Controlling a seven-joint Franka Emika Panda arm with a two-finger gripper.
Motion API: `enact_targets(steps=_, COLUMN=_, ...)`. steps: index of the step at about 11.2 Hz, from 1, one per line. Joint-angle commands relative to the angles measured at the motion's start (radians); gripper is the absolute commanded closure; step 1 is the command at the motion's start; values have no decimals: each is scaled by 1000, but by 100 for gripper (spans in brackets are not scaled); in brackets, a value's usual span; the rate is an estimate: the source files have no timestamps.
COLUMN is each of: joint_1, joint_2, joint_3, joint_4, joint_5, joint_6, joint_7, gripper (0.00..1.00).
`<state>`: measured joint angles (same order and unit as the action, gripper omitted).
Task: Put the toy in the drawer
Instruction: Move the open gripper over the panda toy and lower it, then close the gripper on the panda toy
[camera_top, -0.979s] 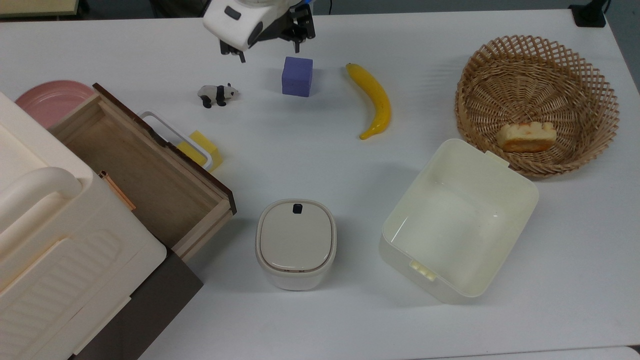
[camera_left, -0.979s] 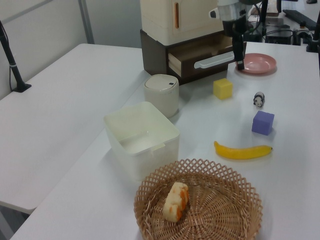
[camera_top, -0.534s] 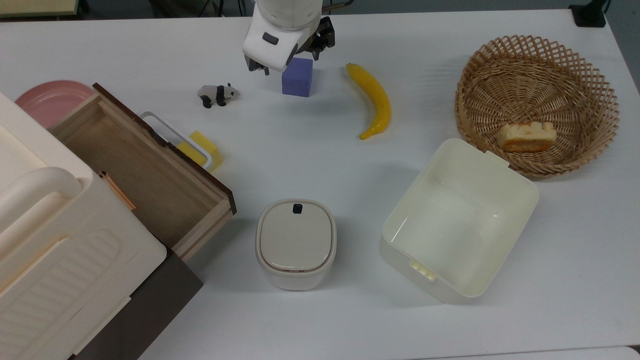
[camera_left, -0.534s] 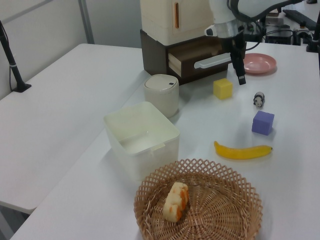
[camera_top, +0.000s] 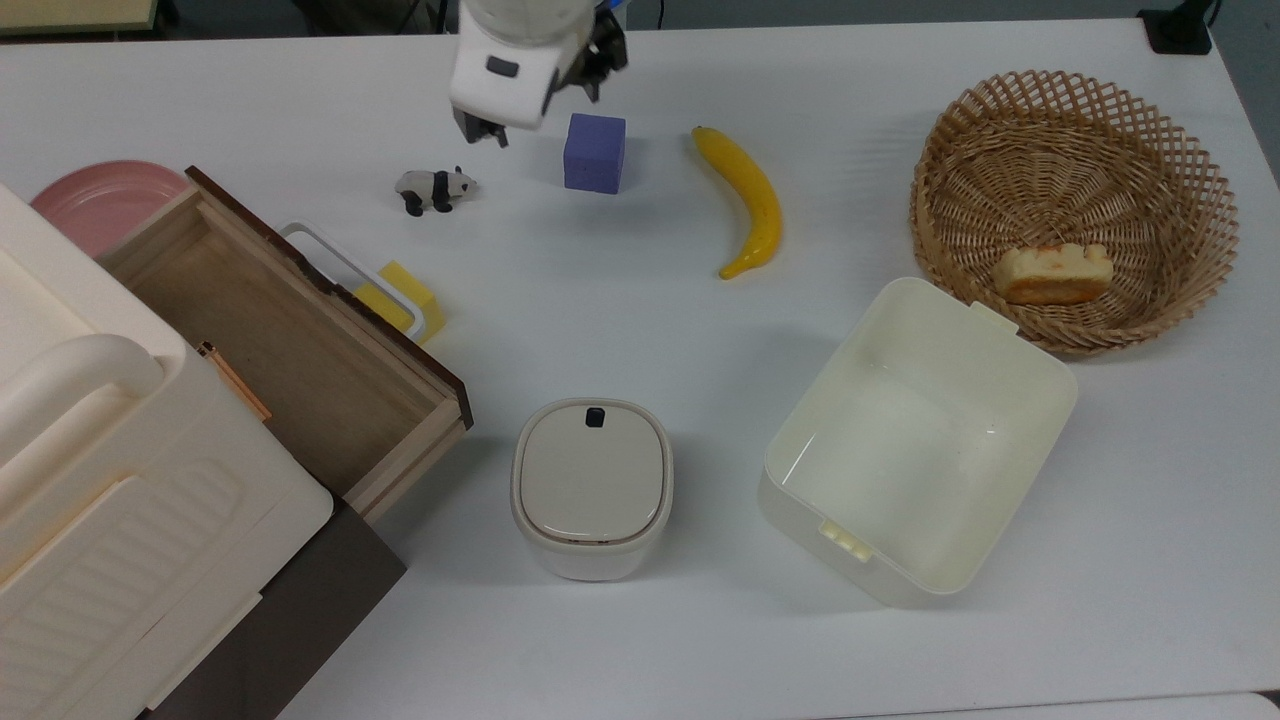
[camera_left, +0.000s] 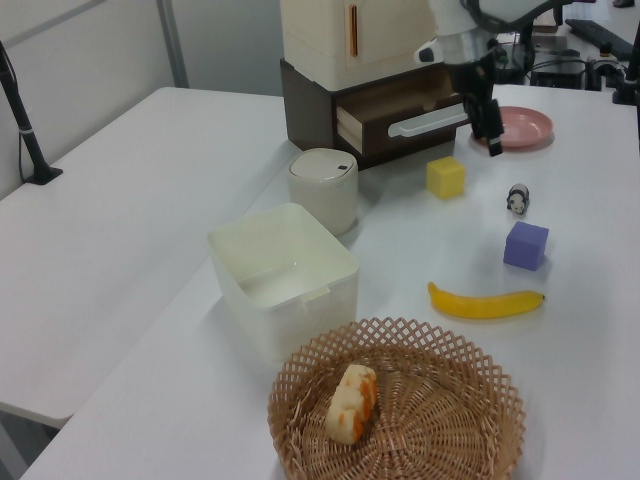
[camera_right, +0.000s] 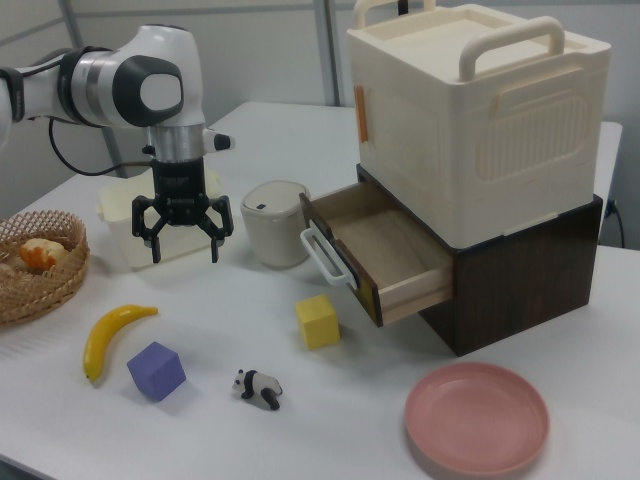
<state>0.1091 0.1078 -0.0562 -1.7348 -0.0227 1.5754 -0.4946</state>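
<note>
In the right view, the toy (camera_right: 258, 388) stands on the worktop (camera_right: 380, 330) near its front edge, beside the purple cube (camera_right: 156, 371). Behind gapes the drawer (camera_right: 385, 250) — pulled out. The tool (camera_right: 183, 251) hangs farther back, fingers apart, holding nothing.

We see bare table all around the toy (camera_top: 435, 189); in the top view the purple cube (camera_top: 594, 152) stands to its right, well apart. On the top view's left the drawer (camera_top: 270, 330) is pulled open with nothing over it; its white handle (camera_top: 355, 276) and the yellow block (camera_top: 400, 297) sit between it and the toy.
</note>
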Motion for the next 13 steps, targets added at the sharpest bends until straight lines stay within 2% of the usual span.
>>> enact_targets(steps=1, joint_1=-38, joint_2=-121, joint_3=-4, joint_4=-127, joint_5=3, joint_6=11, joint_7=-130, gripper=2)
enact_targets(steps=3, joint_1=-55, joint_2=-144, joint_3=-4, joint_4=-220, joint_5=-44, joint_6=94, joint_7=-203, gripper=2)
enact_targets(steps=5, joint_1=-68, joint_2=-172, joint_3=-4, joint_4=-359, joint_5=-109, joint_6=260, joint_7=-209, gripper=2)
enact_targets(steps=6, joint_1=-72, joint_2=-168, joint_3=-4, joint_4=-386, joint_5=-132, joint_6=296, joint_7=-220, gripper=2)
enact_targets(steps=9, joint_1=-88, joint_2=-155, joint_3=-4, joint_4=-423, joint_5=-158, joint_6=356, joint_7=-278, gripper=5)
enact_targets(steps=13, joint_1=-124, joint_2=-76, joint_3=-2, joint_4=-440, joint_5=-204, joint_6=481, joint_7=-280, gripper=8)
